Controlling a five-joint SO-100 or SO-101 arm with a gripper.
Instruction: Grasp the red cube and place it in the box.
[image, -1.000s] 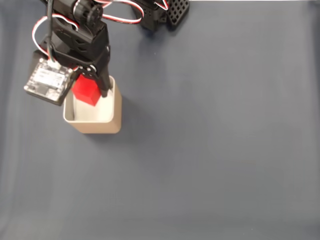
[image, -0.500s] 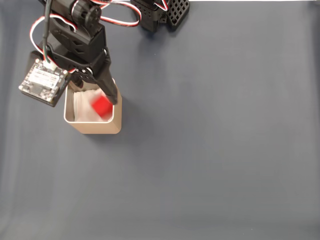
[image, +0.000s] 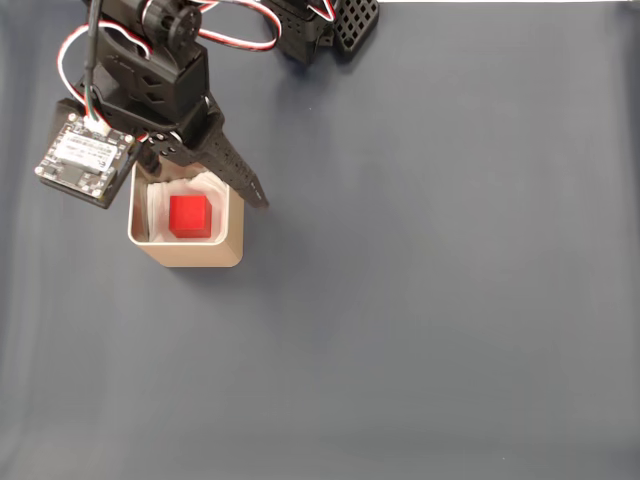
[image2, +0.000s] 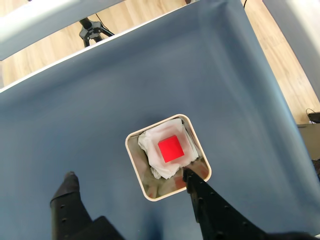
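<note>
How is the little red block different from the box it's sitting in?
The red cube is much smaller than the box; it fits inside with room to spare. The red cube is bright red, while the box is tan outside with white lining. The red cube has sharp corners and the box has rounded ones. The red cube is solid, the box open on top. Both look square from above.

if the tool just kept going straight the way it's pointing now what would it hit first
Probably the box. In the wrist view the open tool points down over the box's near rim, one finger outside its wall, the other above its corner. That finger would likely meet the rim before the red cube; depth is unclear.
</note>
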